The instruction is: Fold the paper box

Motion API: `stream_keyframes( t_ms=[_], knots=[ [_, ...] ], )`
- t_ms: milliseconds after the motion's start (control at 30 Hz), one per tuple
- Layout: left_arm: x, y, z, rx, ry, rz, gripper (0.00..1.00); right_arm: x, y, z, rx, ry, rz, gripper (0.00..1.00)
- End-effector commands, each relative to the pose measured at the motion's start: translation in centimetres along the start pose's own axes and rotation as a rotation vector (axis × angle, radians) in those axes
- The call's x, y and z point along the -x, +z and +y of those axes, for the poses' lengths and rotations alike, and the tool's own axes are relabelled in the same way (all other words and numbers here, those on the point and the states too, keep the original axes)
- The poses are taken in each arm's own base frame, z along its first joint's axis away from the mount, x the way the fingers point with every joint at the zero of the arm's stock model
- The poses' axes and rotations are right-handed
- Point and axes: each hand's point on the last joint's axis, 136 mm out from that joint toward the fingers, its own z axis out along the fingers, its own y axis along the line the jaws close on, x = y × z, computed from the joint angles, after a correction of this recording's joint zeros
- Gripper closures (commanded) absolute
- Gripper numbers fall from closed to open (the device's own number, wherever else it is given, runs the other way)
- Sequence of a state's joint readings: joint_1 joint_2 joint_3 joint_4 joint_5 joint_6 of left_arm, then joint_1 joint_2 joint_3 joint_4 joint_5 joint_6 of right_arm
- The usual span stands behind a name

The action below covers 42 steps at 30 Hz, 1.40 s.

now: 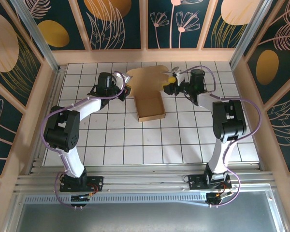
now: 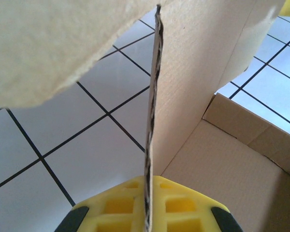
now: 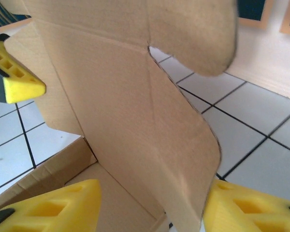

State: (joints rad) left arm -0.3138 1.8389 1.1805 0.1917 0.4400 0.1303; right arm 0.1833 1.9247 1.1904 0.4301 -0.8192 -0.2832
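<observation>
The paper box (image 1: 151, 107) sits on the white tiled table at centre back, its shallow tray open and its lid panel (image 1: 147, 77) standing up behind. My left gripper (image 1: 128, 91) is shut on the lid's left side flap; in the left wrist view the yellow jaws (image 2: 147, 212) pinch the flap's thin edge (image 2: 152, 121). My right gripper (image 1: 170, 87) is at the lid's right side. In the right wrist view it is open (image 3: 152, 193), with the right flap (image 3: 183, 154) hanging between the fingers and lying close to the right finger (image 3: 246, 208).
Decorated walls with wooden frames (image 1: 145, 55) close in the table on three sides. A metal rail (image 1: 145, 181) runs along the near edge by the arm bases. Bare tiles (image 1: 150, 145) lie in front of the box.
</observation>
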Motion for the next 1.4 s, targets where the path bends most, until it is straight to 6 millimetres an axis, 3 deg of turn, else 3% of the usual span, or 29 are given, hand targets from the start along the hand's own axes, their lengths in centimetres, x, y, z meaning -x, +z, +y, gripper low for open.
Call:
stream_keyframes(
  t_ms=[0,233,367,433,500,600,733,867,1000,1367],
  knots=[
    [1.2,-0.3,-0.6,-0.027,0.028,-0.012,1.0,2.2,0.7,0.8,0.079,-0.051,-0.055,0.56],
    [1.9,-0.6,-1.0,-0.041,0.009,-0.039,1.0,2.4,1.4,1.3,0.074,-0.037,-0.042,0.76],
    [2.4,-0.2,-1.1,-0.04,-0.075,-0.037,1.0,2.3,2.3,1.4,-0.038,-0.036,-0.004,0.84],
    [2.4,0.1,-1.3,-0.022,-0.101,-0.021,1.0,1.7,2.6,1.2,-0.117,-0.035,0.025,0.78],
    [2.4,0.2,-1.4,-0.004,-0.117,-0.008,1.0,0.9,2.3,1.3,-0.167,-0.027,0.046,0.59],
    [2.2,0.2,-0.7,0.036,-0.137,-0.001,1.0,0.1,0.7,1.1,-0.205,-0.002,0.038,0.57],
    [2.2,0.3,-0.2,0.063,-0.141,0.016,1.0,-0.7,-0.8,0.5,-0.233,0.032,0.051,0.68],
    [2.8,0.4,-0.8,0.044,-0.15,0.001,1.0,-1.2,-0.3,1.2,-0.198,0.071,0.078,0.8],
    [2.8,0.8,-2.0,0.023,-0.139,0.012,1.0,-1.5,0.6,1.3,-0.216,0.106,0.093,0.99],
    [1.2,3.1,-4.6,0.035,-0.23,0.042,1.0,-3.9,2.5,1.6,-0.349,0.139,0.172,1.0]
  ],
)
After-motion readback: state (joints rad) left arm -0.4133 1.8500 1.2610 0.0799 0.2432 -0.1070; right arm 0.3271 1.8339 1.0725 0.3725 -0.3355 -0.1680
